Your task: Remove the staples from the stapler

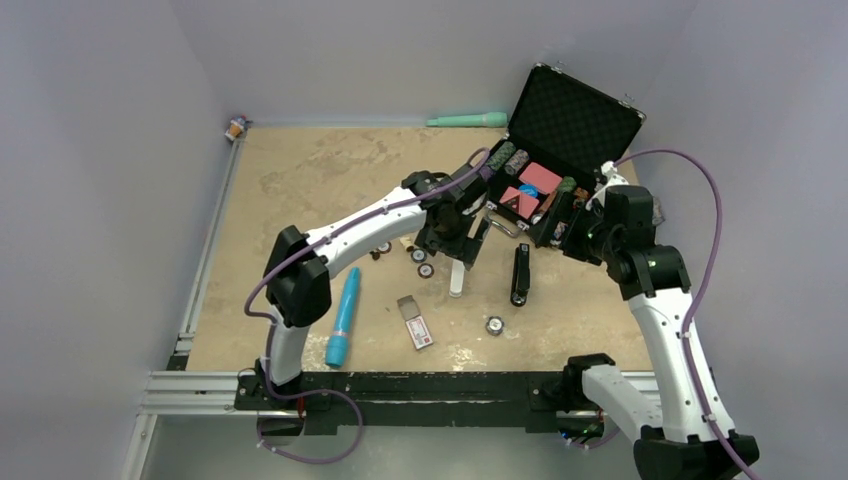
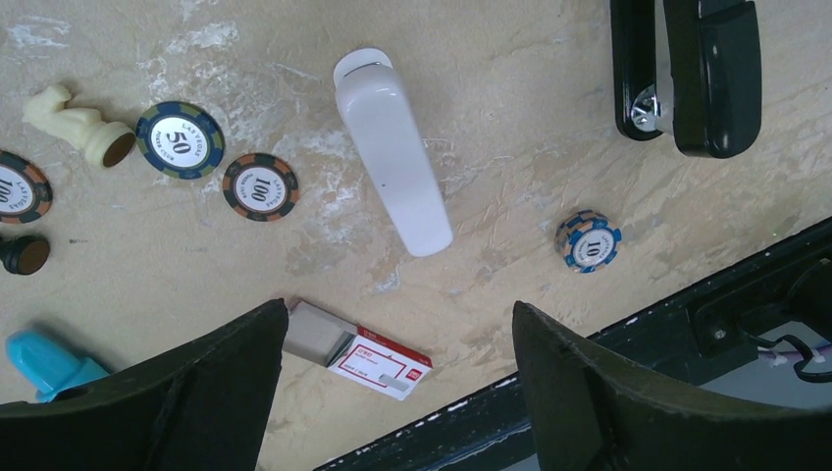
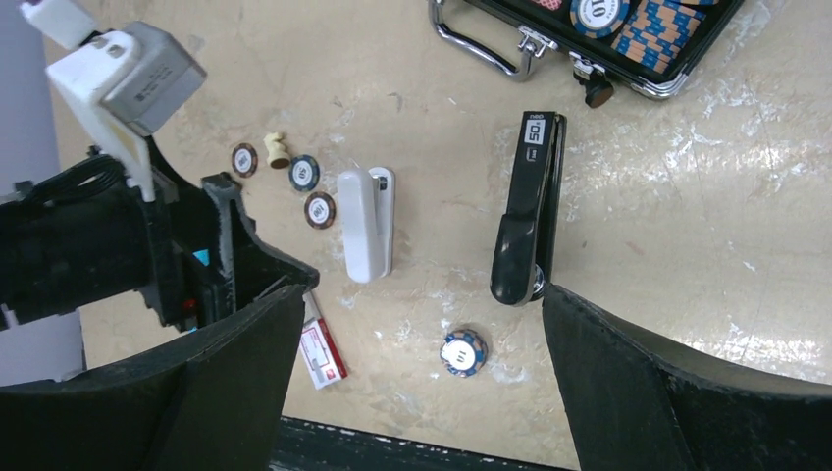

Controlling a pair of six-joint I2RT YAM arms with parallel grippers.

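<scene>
At the left we see a blue tube (image 1: 343, 316) lying on the tabletop (image 1: 300, 180), then a small staple box (image 1: 415, 323). The left pincer (image 2: 397, 312) hangs open and empty above a white oblong piece (image 2: 392, 152). Just right of that, the black stapler (image 3: 525, 221) lies flat on the tabletop, untouched. The right pincer (image 3: 422, 294) gapes open above it, near the open case (image 1: 575, 120).
</scene>
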